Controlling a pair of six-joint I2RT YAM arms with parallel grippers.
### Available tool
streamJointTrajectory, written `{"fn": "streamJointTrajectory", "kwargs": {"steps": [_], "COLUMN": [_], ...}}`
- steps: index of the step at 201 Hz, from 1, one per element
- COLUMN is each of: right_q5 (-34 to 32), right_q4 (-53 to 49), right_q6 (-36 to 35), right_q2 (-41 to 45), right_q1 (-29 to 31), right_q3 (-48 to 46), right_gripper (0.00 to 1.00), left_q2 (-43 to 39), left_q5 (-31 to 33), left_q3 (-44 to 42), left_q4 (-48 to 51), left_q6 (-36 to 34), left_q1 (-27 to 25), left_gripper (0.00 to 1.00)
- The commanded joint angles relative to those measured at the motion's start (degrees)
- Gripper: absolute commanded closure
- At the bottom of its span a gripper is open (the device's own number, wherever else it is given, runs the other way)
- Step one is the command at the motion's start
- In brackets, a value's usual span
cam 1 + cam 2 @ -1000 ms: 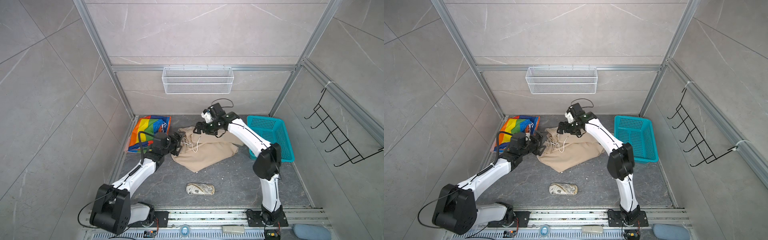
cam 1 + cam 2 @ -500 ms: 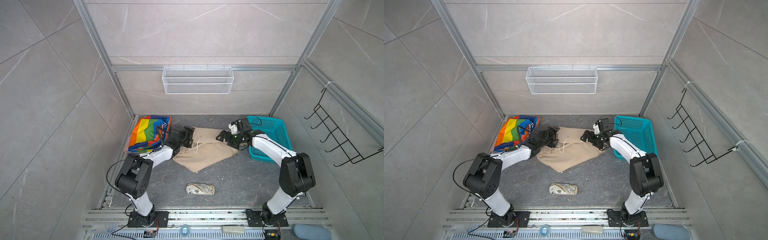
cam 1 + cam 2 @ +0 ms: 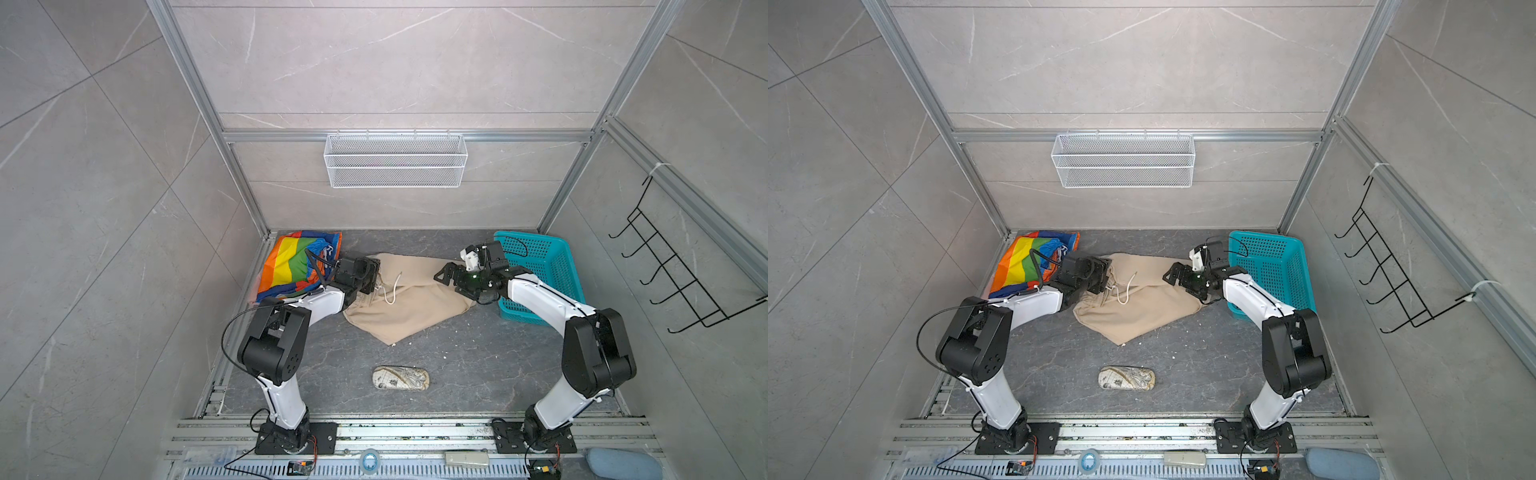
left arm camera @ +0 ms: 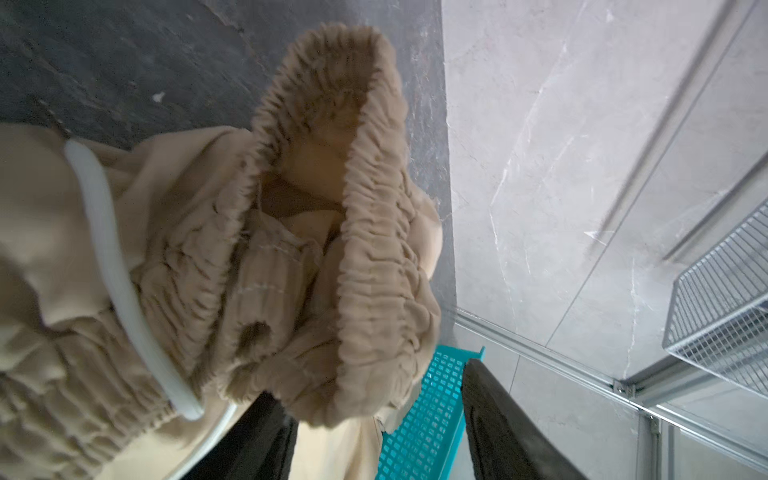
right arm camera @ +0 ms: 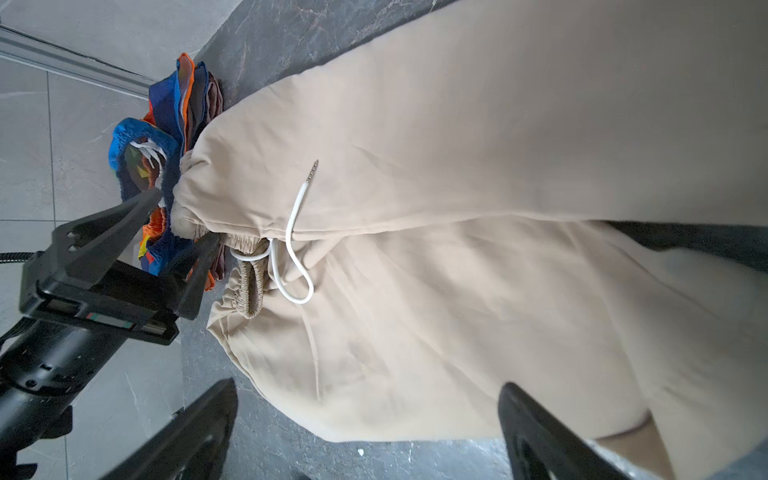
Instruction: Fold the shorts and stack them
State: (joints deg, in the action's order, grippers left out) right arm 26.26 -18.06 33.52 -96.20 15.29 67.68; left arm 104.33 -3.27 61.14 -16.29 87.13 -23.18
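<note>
The beige shorts (image 3: 411, 303) (image 3: 1142, 305) lie spread on the dark floor, their white drawstring (image 5: 291, 232) loose on top. My left gripper (image 3: 372, 277) (image 3: 1105, 277) is at their gathered waistband (image 4: 374, 249). Its jaws straddle the waistband corner, which touches one finger and leaves a gap to the other, so my left gripper (image 4: 374, 424) (image 5: 185, 218) is open. My right gripper (image 3: 457, 286) (image 3: 1185, 286) (image 5: 365, 432) stands wide open over the shorts' far end, holding nothing. The rainbow-striped shorts (image 3: 291, 262) (image 3: 1025, 259) lie folded at the back left, with a brownish-pink cloth edge (image 5: 212, 104) under them.
A teal basket (image 3: 548, 257) (image 3: 1275, 266) stands at the back right, right beside my right arm. A small patterned pouch (image 3: 401, 379) (image 3: 1126, 379) lies near the front. A white wire basket (image 3: 395, 160) hangs on the back wall and a black hook rack (image 3: 665, 282) on the right wall.
My right gripper has swung from the waistband area rightward to the shorts' end by the basket. My left gripper has pushed onto the waistband and its jaws have narrowed. The beige shorts lie flatter.
</note>
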Motion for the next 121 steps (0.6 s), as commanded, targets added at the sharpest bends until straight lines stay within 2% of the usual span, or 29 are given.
{"fn": "streamJointTrajectory", "kwargs": {"steps": [1,11,27,41,63,87,121], "right_q5": [0.12,-0.13,-1.08,-2.34,-5.73,-9.16,-9.89], "right_q4": [1.19,1.15,0.78,0.30,-0.99,-2.15,-0.51], "right_q6": [0.46,0.47,0.51,0.94,2.79,4.82,8.22], "right_q2": [2.15,2.32,2.82,3.76,5.39,6.15,4.64], "right_q1": [-0.35,-0.44,-0.61,-1.02,-2.68,-4.94,-5.35], "right_q3": [-0.96,-1.15,-1.47,-1.76,-2.59,-3.75,-5.15], "right_gripper": [0.01,0.01,0.01,0.01,0.01,0.01,0.01], "left_q2": [1.97,2.18,2.06,1.43,-1.28,-4.91,-7.45], "left_q5": [-0.93,-0.89,-1.22,-2.61,-5.78,-10.50,-18.24], "left_q3": [2.83,2.62,2.36,2.05,2.38,4.96,8.40], "left_q4": [-2.62,-3.65,-5.15,-6.51,-5.40,1.21,7.22], "left_q6": [-1.60,-1.73,-2.51,-3.71,-7.40,-13.34,-19.01], "left_q1": [0.24,0.31,0.71,1.60,3.63,6.62,9.88], "left_gripper": [0.49,0.57,0.76,1.00,1.00,1.00,1.00]}}
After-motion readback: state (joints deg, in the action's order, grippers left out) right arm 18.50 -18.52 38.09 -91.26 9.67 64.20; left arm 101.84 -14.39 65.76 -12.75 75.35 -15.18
